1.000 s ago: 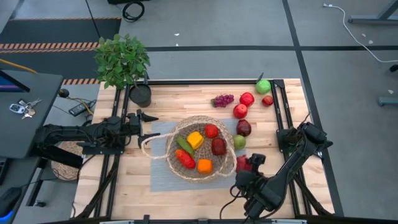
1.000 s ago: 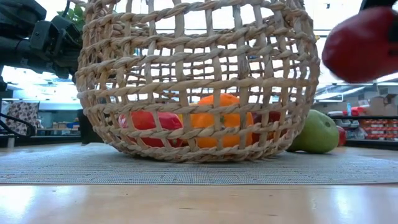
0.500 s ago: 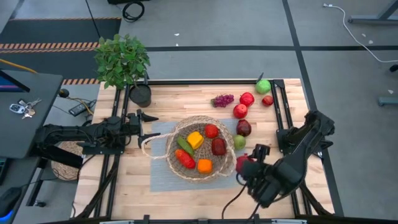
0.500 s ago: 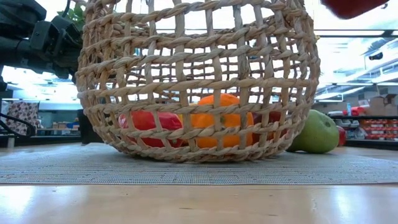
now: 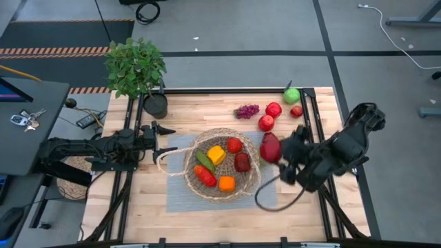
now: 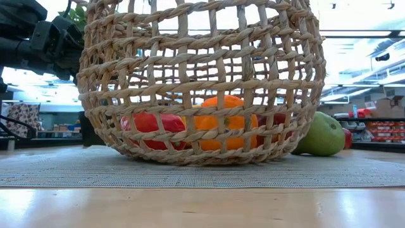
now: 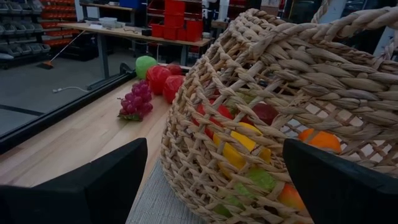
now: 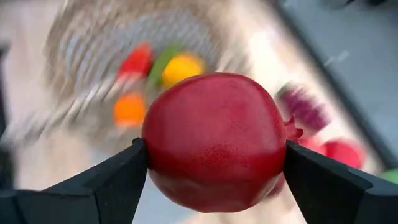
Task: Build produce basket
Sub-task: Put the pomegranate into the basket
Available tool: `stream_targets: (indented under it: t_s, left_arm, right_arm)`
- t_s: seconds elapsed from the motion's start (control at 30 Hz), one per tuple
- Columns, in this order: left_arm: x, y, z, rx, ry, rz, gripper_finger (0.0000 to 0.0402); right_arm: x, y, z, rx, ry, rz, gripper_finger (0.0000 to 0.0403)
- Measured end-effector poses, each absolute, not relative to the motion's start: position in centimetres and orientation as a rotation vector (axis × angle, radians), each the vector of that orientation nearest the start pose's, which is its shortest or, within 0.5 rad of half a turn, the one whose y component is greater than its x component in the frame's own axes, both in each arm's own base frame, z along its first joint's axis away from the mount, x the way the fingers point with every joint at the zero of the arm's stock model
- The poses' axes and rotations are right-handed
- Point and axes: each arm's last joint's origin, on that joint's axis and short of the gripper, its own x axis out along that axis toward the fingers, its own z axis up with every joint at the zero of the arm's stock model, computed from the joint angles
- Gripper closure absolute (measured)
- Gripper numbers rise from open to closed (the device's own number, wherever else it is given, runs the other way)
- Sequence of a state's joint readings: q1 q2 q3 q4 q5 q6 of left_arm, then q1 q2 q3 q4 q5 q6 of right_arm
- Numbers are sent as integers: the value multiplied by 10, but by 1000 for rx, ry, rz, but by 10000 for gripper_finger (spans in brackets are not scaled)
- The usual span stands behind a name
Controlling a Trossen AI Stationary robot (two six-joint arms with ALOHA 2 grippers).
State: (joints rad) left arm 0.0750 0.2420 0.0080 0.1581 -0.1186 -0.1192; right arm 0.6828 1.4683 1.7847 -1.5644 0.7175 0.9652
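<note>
While the left gripper (image 5: 164, 140) waits wide open and empty at the basket's 9 o'clock, next to the looped handle (image 5: 167, 160), the basket (image 5: 222, 165) sits at table centre on a grey mat (image 5: 180, 196) with its mouth up and the handle pointing toward 9 o'clock; I read that as its long axis. Inside: yellow, orange, red, dark red and green pieces, roughly six. Left outside, toward 1 o'clock: grape bunch (image 5: 247, 110), two red fruits (image 5: 270, 116), a small red one, a green apple (image 5: 291, 95). At 3 o'clock the right gripper (image 5: 275, 150) clamps a dark red pomegranate (image 8: 214, 140) just beside the rim. Judgement: about half done.
</note>
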Motion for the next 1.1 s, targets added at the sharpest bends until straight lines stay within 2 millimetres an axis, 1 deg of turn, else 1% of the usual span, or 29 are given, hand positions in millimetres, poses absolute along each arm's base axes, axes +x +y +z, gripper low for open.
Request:
stream_targets:
  t_s: [0.1,0.17,0.23,0.37,0.43,0.53,0.63,0.73,0.83,0.9,1.1]
  left_arm:
    - [112,12,161,-117,64,198,19]
    - [112,12,161,-117,64,198,19]
    - [112,12,161,-117,63,198,19]
    - [112,12,161,-116,64,198,19]
    - [112,12,161,-117,63,197,19]
    - [112,12,161,-117,63,197,19]
    - [112,12,161,-116,64,198,19]
    - [112,12,161,-117,63,198,19]
    - [112,12,161,-117,63,198,19]
    - [112,12,161,-117,63,197,19]
    - [112,12,161,-117,63,198,19]
  right_arm:
    - [196,120,424,96,676,-533,50]
    - [202,115,430,108,619,-536,50]
    - [213,113,435,127,580,-493,50]
    - [244,113,442,148,530,-338,50]
    - [261,114,441,127,520,-264,50]
    - [284,115,433,83,523,-197,50]
    - [303,115,426,41,520,-141,50]
    - [319,116,425,22,471,-60,50]
    - [326,115,430,12,407,-7,50]
    - [328,110,432,14,389,-11,50]
    - [329,98,428,2,446,-31,50]
